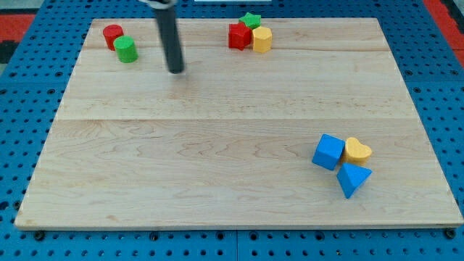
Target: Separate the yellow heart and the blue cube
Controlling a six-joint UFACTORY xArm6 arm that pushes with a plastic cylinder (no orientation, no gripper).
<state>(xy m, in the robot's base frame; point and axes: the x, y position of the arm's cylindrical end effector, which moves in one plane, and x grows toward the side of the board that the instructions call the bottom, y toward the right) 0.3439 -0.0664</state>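
1. Nearest the view's bottom: blue triangular block (353, 178), low on the view's right side of the wooden board (217, 167).
2. Blue cube (328, 151) sits just up and to the view's left of that triangle; they look to be touching or nearly so.
3. Yellow heart (357, 150) is right beside the blue cube on its right, touching it, and sits just above the blue triangular block. All three form one tight cluster.
4. My tip (176, 71) is on the board in the upper left part, well apart from the blue cube and yellow heart.
5. I carry no jaws, only a dark rod coming down from the view's top edge, so nothing is held.
6. Green cylinder (126, 49) is near my tip on its left, not touching it; red cylinder (112, 35) is just beside the green one, up-left of it.
7. Top centre cluster: red block (238, 35), shape unclear, with a yellow block (262, 39) against its right side and a green star-like block (251, 20) behind both.
8. Board lies on a blue perforated surface (29, 116).
9. No readable writing, brands or labels on anything.
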